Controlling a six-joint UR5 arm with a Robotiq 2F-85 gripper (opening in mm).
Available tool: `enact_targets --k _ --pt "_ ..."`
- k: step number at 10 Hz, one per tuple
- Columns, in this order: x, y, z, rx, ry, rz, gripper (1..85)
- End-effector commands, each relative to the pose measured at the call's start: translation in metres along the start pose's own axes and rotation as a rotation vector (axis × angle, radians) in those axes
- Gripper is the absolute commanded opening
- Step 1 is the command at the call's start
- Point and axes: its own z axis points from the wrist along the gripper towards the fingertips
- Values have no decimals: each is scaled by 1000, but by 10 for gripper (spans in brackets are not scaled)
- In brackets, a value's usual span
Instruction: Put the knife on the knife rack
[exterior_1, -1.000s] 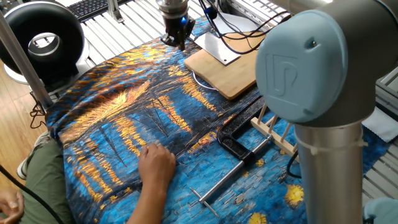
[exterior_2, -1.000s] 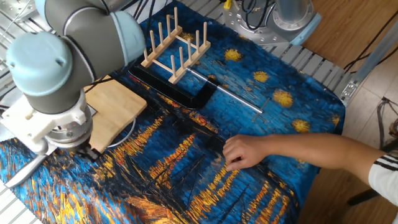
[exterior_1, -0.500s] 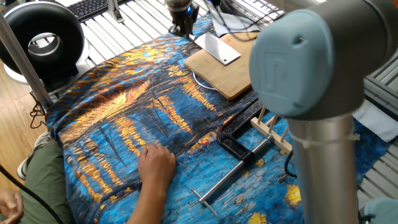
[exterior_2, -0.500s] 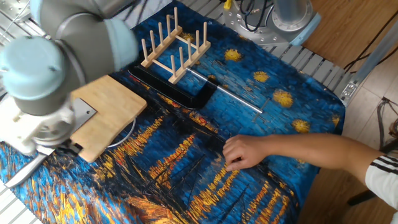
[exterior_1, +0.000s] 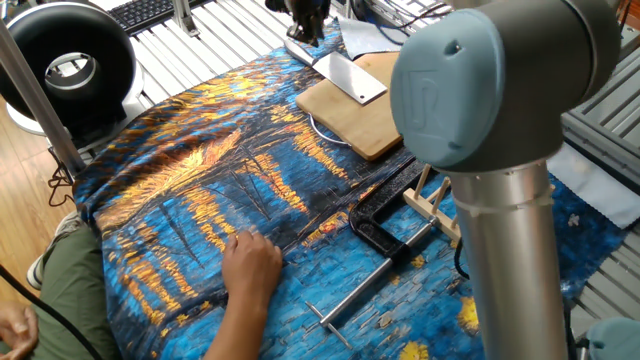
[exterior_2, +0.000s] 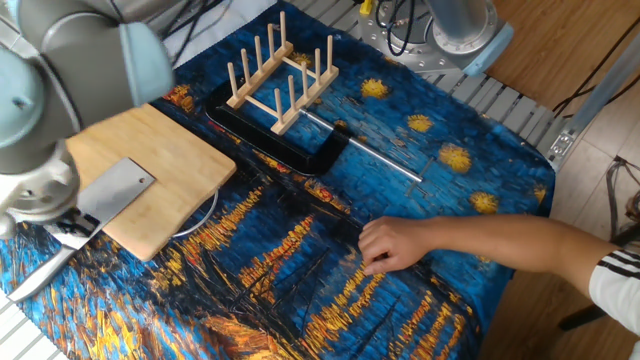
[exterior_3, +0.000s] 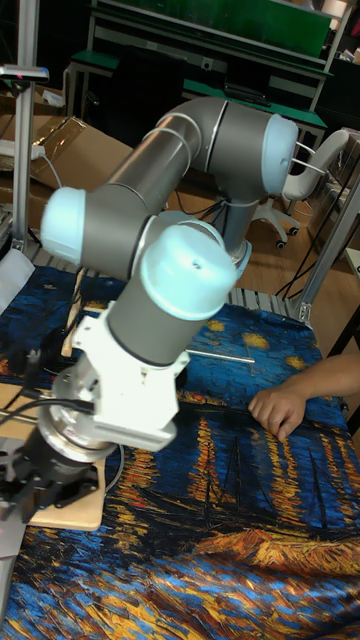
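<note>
Item one: the all-metal cleaver with broad silver-grey blade and shiny steel handle (exterior_2: 88, 222), lying with its blade flat on the pale wooden cutting board (exterior_2: 160, 170) and its handle running off the board's edge onto the blue-and-gold patterned cloth over the surface (exterior_2: 330, 270). Item two: the light wooden dowel-peg rack (exterior_2: 282, 70), standing well apart from the cleaver, beyond the black clamp with thin steel rod (exterior_2: 300, 150). We note the claw (exterior_2: 66, 228) over the handle; its jaws have not closed on it. A person's hand (exterior_2: 392, 244) rests on the cloth. We judge the reach-and-grasp step in hand; next comes a firm grip on the handle, then a lift.
</note>
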Motion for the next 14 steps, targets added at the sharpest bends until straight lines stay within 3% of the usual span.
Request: enact_targets --k 1,2,9,10,11,13,14 --pt "19 -7 3 -18 72 67 297" --pt "24 -10 2 -5 92 90 300" --pt "12 -6 4 -20 53 178 300" --pt "12 -19 8 6 54 159 273" --pt "9 -39 14 6 58 119 263" --pt "9 -95 20 1 66 48 263" --pt "11 -89 20 -49 73 66 293"
